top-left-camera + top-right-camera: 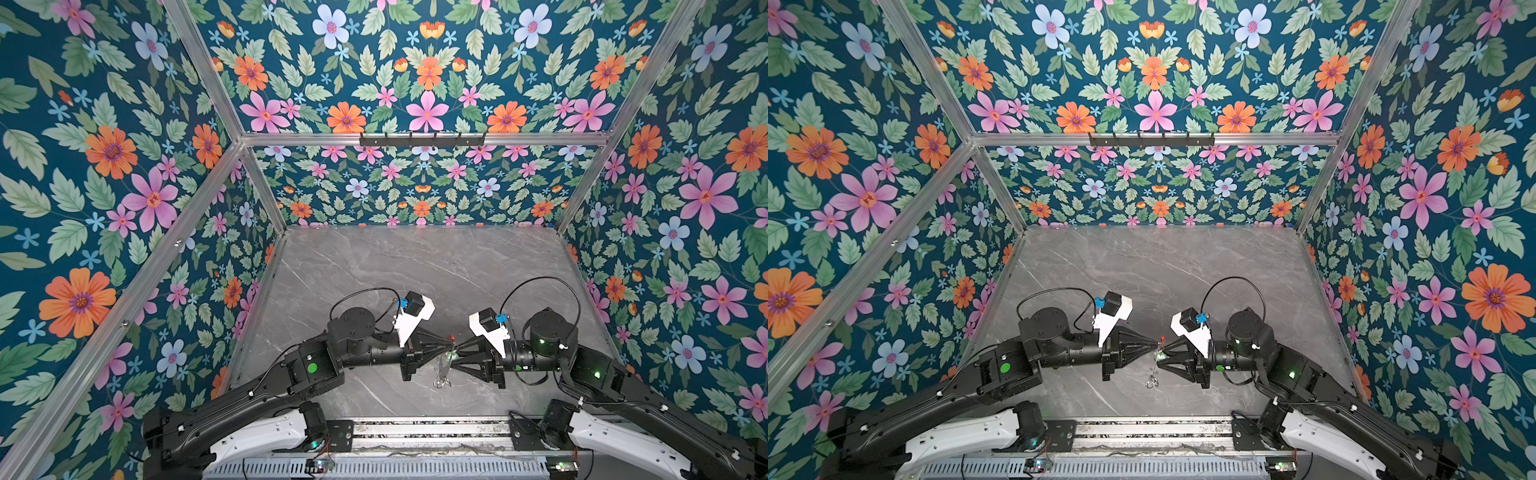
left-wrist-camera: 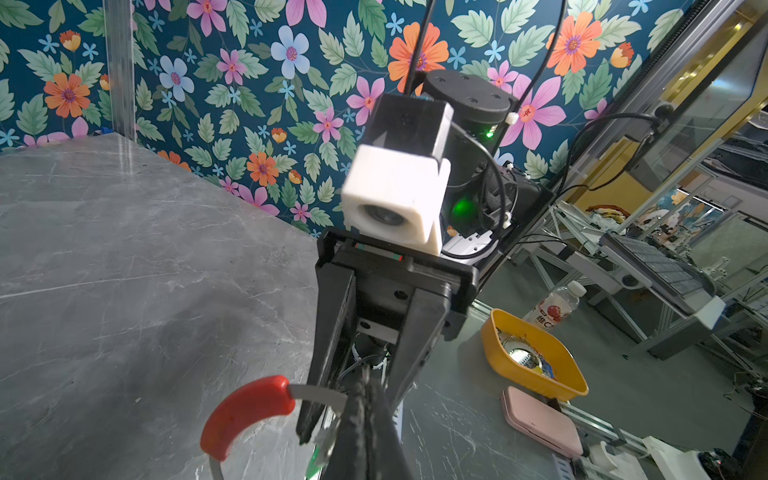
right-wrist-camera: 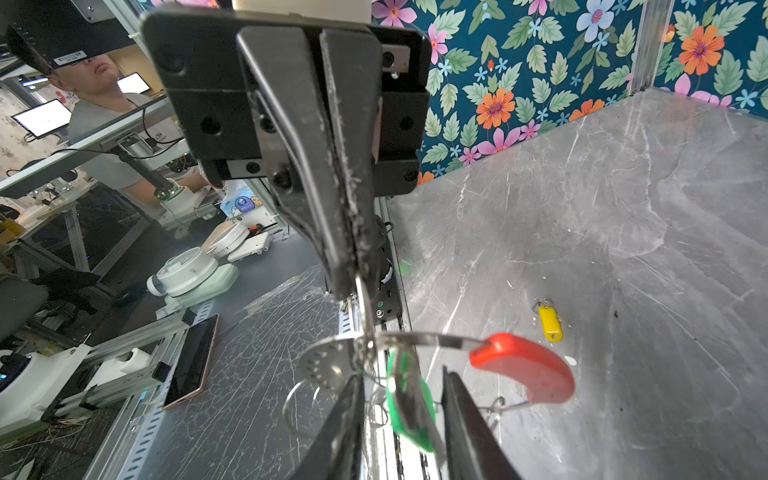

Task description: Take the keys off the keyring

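A small work cell seen from above. Its walls [image 1: 104, 166] are covered in dark blue wallpaper with large pink, orange and pale blue flowers and green leaves, set in a frame of aluminium rails [image 1: 124, 320]. A black hook rack [image 1: 422, 139] is fixed to the back rail. The table [image 1: 415, 266] is a grey slab with white marble-like veins.

Two black arms reach in from the front corners and meet tip to tip above the front middle of the table. The left gripper [image 1: 449, 343] is fully closed, pinching the flat metal band of the keyring [image 3: 419, 338] and holding it in the air. The red sleeve [image 3: 523, 368] sits on the hoop near the grip. The green key tag [image 3: 409, 409] hangs from the hoop with a few small silver rings [image 3: 299, 401]. The right gripper [image 3: 402, 376] has its fingers narrowly apart on either side of the green key tag; whether they touch it cannot be told. The yellow key tag [image 3: 550, 323] lies flat on the table with its own small ring, off the keyring and well apart from it.

Past the front rail, a grey ledge [image 3: 282, 332] marked with fine white scratches holds a yellow tray [image 2: 536, 361] and a pink case [image 2: 540, 424]. A drinks bottle [image 2: 555, 305] stands behind them. A person sits nearby.
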`<state>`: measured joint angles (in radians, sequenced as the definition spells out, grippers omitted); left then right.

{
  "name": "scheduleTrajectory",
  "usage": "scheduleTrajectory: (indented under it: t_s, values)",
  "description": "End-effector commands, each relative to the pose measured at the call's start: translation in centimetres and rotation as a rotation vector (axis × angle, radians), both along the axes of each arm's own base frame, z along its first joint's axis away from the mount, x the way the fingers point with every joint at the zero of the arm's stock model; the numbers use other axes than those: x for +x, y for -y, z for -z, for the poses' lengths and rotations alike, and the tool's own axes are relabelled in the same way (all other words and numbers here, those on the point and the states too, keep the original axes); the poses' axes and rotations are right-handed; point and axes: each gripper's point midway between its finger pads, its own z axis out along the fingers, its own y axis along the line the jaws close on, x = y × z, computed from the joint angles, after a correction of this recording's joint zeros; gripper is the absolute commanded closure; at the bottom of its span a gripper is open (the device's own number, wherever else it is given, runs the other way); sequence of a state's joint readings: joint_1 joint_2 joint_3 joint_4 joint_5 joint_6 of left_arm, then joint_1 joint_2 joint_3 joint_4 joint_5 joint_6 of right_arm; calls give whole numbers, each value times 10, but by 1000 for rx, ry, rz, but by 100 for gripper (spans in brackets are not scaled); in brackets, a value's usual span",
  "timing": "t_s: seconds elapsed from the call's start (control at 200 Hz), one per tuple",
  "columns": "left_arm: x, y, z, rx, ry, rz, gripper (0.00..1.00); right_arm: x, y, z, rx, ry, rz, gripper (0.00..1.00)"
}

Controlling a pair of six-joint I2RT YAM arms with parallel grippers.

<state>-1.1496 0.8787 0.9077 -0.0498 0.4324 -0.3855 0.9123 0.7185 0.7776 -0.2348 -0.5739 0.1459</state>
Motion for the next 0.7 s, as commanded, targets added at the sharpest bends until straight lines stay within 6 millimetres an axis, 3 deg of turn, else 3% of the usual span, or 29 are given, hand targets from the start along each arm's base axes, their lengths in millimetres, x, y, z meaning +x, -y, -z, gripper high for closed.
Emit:
scheduleTrajectory:
  t_s: [0.0,0.125,0.25,0.695]
  values:
    - [-1,1,-14,-48,24,9,100,-1,-2,-11,35,34,-14,69]
    - [-1,1,-15,-54,24,4,100,-2,-3,-12,35,31,-23,77]
    - [2,1,-15,-69,20,-9,100,-3,-4,-16,44,36,-37,100]
    - [19,-8,-27,-305,71,-125,100,1,-22,-40,159,53,-74,100]
